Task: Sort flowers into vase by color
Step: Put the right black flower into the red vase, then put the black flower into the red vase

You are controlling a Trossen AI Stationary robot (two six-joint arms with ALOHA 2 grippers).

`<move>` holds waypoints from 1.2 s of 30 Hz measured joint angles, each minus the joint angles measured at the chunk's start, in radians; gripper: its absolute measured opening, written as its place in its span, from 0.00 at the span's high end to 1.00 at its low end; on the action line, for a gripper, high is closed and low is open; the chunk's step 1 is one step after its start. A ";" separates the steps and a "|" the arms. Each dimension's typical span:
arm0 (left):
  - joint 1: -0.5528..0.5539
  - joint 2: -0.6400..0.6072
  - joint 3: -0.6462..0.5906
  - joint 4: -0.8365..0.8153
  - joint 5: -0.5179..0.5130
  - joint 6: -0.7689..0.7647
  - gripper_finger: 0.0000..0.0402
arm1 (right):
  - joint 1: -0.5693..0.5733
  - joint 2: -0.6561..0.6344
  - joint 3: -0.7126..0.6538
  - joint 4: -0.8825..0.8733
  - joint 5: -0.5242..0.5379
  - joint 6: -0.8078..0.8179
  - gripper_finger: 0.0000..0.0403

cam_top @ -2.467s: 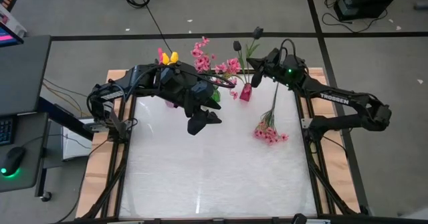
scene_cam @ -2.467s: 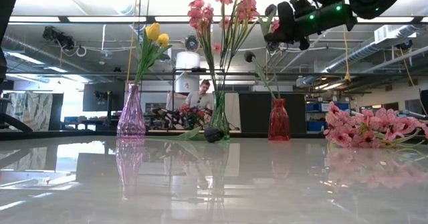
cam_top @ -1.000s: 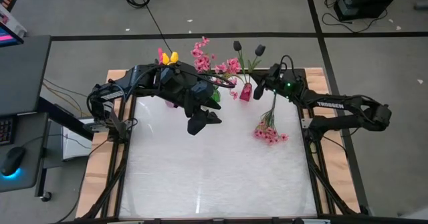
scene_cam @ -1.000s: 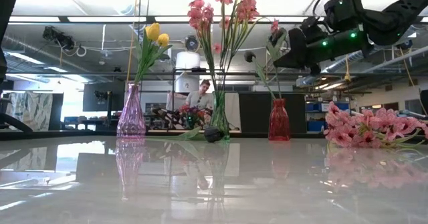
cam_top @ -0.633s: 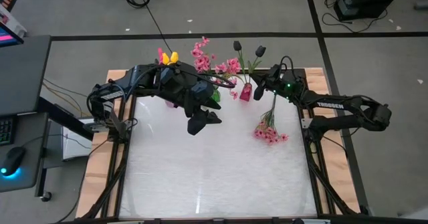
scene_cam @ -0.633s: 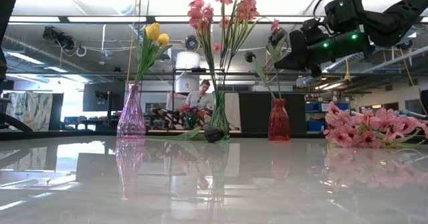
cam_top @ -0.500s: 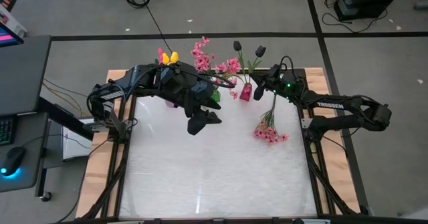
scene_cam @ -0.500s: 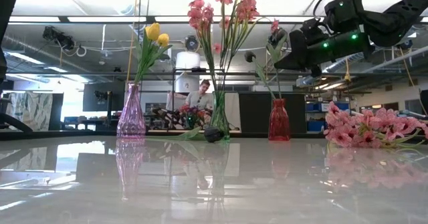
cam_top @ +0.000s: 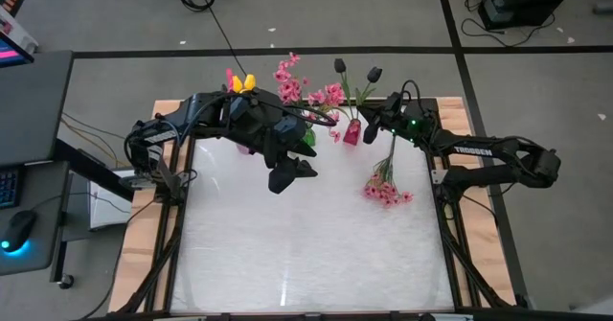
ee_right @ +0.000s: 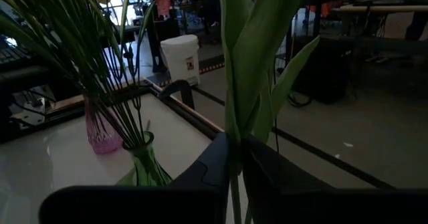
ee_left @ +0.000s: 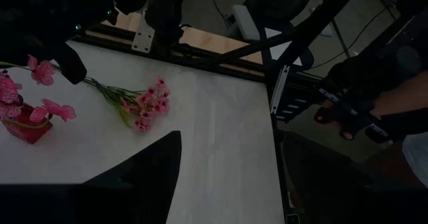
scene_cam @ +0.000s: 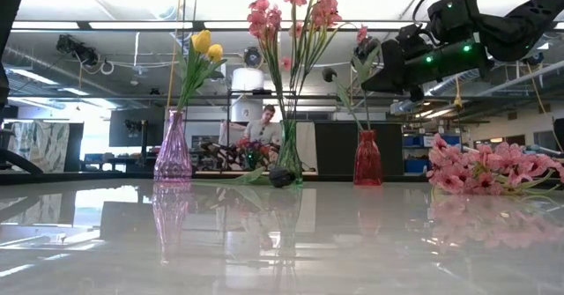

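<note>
Right gripper [cam_top: 370,120]: you see it pinched on the dark tulips' [cam_top: 356,71] stem, above the red vase [cam_top: 351,132] at 12 o'clock.
Left gripper [cam_top: 305,169]: fingers apart, holding nothing, mid-table.
Pink spray [cam_top: 386,189]: lies at 3 o'clock.

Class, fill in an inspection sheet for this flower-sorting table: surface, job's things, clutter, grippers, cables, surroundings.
Surface: white table, glossy, bare toward the front.
Job's things: yellow tulips in the purple vase; pink blossoms in the green vase; dark tulips in the red vase; a pink spray lying flat on the table.
Clutter: nothing seen.
Grippers: right gripper pinching a green tulip stem above the red vase; left gripper open, holding nothing, over the table in front of the vases.
Cables: a black cable on the floor beyond the table.
Surroundings: a person sitting in the room behind; a gloved hand beside the table.
</note>
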 joint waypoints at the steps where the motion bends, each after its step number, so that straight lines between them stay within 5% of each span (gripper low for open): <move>1: 0.000 0.000 0.000 0.000 0.000 0.000 0.33 | 0.000 0.000 0.000 0.000 0.000 0.000 0.87; 36: 0.000 0.000 0.000 0.000 0.000 0.000 0.33 | 0.003 0.000 0.000 -0.040 0.002 -0.015 0.57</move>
